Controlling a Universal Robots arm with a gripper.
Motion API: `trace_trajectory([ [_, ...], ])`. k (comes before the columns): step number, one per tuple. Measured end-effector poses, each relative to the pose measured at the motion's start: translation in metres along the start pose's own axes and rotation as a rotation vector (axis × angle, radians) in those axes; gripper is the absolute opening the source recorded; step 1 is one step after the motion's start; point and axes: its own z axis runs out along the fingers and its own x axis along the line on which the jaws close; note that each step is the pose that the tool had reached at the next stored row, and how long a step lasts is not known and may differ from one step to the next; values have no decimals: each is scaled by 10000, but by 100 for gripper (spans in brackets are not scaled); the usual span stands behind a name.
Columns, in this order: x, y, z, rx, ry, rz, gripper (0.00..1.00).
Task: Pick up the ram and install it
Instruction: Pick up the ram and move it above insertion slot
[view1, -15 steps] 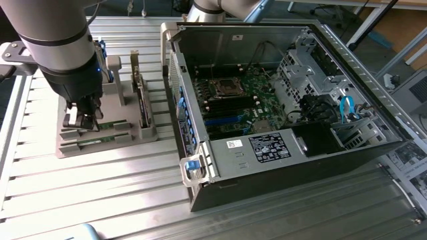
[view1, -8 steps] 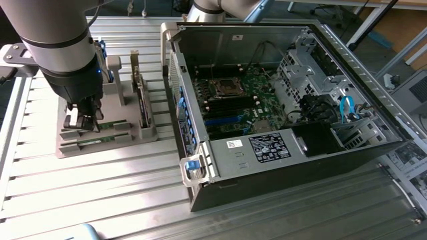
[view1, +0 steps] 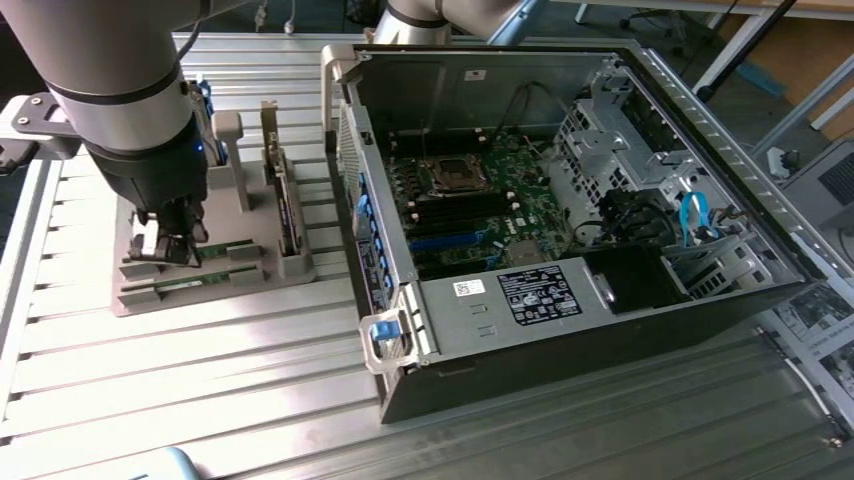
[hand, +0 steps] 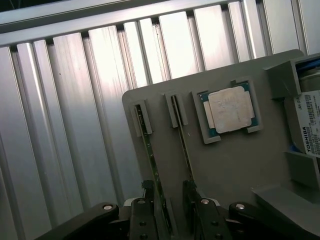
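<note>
Pick-up step: the end effector (view1: 171, 248), fingers spread, straddles the ram (hand: 154, 170) standing edgewise in its grey holder (hand: 235, 170). Closing needs the thin board centred.

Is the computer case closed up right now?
No, the computer case lies open on its side, with the motherboard inside in plain sight.
</note>
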Motion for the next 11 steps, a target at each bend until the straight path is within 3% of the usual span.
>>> trace_trajectory([
  [2,0,0,9,-3,5,-124,36],
  [11,0,0,18,-37,42,-1685,36],
])
